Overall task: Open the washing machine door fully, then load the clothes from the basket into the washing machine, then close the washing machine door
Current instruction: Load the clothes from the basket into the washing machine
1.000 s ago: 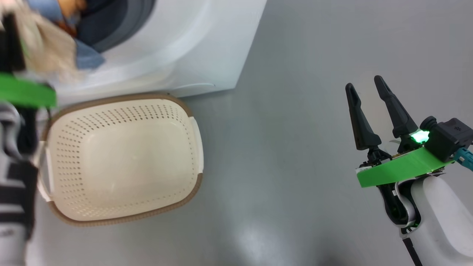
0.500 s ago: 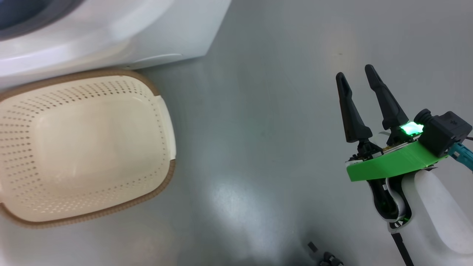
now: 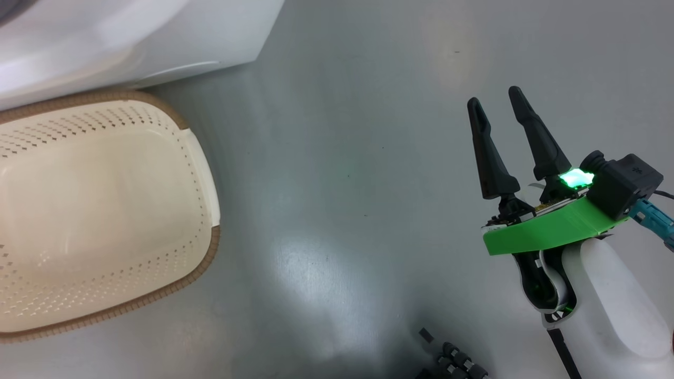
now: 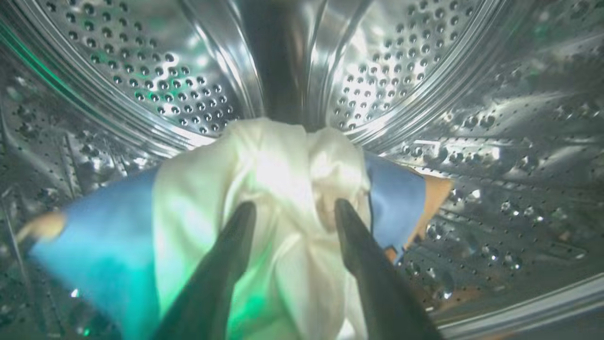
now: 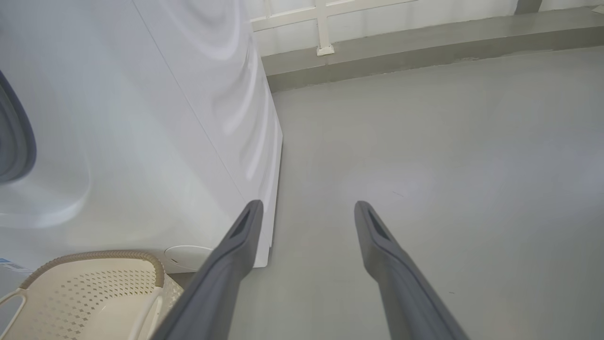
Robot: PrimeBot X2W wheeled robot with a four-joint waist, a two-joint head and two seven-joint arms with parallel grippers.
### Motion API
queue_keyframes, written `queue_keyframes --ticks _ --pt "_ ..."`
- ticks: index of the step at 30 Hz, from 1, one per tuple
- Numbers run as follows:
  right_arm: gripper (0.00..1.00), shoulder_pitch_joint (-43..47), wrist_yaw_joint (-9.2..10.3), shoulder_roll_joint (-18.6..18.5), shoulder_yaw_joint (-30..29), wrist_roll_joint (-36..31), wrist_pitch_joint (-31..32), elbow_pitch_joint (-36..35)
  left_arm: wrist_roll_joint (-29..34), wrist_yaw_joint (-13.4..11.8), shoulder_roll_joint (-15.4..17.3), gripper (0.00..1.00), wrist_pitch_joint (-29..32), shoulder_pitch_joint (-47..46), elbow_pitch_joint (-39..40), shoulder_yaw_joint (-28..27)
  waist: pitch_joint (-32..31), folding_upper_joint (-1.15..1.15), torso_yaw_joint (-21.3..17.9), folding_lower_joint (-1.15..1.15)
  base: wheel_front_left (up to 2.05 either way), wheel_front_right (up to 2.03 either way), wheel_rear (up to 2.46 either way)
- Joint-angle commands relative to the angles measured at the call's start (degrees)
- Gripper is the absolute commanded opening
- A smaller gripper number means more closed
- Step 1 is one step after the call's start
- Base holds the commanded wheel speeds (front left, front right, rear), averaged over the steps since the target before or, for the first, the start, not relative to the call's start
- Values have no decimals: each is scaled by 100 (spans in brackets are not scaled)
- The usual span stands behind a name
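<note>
Inside drum (image 4: 188,85), L tool (image 4: 294,204) over clothes (image 4: 278,165)

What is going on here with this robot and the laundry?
The robot is loading laundry. Its left gripper is inside the steel drum of the washing machine, jaws apart, above a cream-white piece that lies on blue fabric. The basket on the floor beside the machine is empty. The right gripper hangs open over the floor, holding nothing. Closing the machine is not yet done.
</note>
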State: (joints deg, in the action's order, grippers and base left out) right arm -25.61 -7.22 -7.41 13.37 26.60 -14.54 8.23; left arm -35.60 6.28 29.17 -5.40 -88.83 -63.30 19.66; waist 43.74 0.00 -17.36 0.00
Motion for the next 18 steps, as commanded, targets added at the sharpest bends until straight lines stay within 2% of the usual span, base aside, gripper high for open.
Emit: queue_keyframes --ticks 1,4,9,18 --pt "100 61 -26 -49 115 19 -46 -91 49 -74 222 100 126 -165 -7 -16 -37 0 -1 0 0 0 0" --pt "100 62 -26 -34 126 7 -46 -84 15 -85 145 100 342 -198 -279 18 -132 0 11 0 0 0 0" --pt "100 68 -26 -65 119 1 -46 -57 -117 7 27 100 373 -123 -496 18 -327 0 90 0 0 0 0" --pt "100 113 -26 -167 121 3 -46 1 -375 115 -113 100 -369 659 -382 101 -901 0 270 0 0 0 0"
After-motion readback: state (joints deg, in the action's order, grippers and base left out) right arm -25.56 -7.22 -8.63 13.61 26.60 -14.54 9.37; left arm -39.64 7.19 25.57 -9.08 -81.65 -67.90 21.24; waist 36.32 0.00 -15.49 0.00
